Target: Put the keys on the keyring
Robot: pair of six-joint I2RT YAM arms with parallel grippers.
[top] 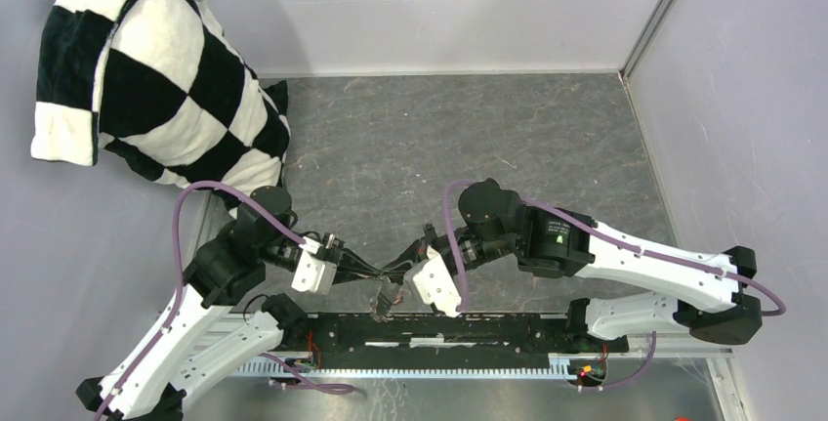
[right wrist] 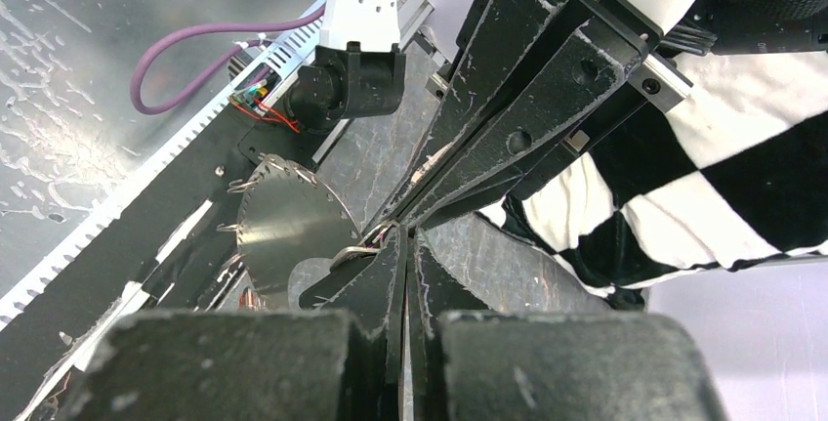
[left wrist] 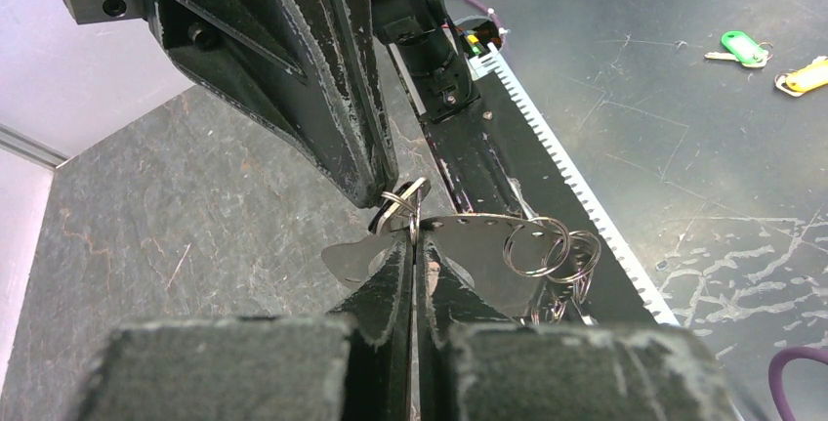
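Note:
Both grippers meet tip to tip high over the near edge of the table. My left gripper [left wrist: 413, 245] is shut on a thin split ring seen edge-on, the keyring [left wrist: 414, 222], at the rim of a silver fan-shaped plate [left wrist: 478, 255] with holes. My right gripper [right wrist: 402, 240] is shut on a small split ring [right wrist: 357, 251] at the same spot. I cannot tell whether it is the same ring. Several more rings [left wrist: 547, 248] hang from the plate [right wrist: 283, 231]. A small bunch [top: 382, 304] dangles below the tips. The keys are not clearly in view.
A black-and-white checked cushion [top: 156, 79] leans at the back left. The black base rail [top: 439, 328] and white toothed strip [left wrist: 557, 147] run below the grippers. Green [left wrist: 742, 47] and yellow [left wrist: 806, 76] tagged keys lie on the dark surface beyond the rail.

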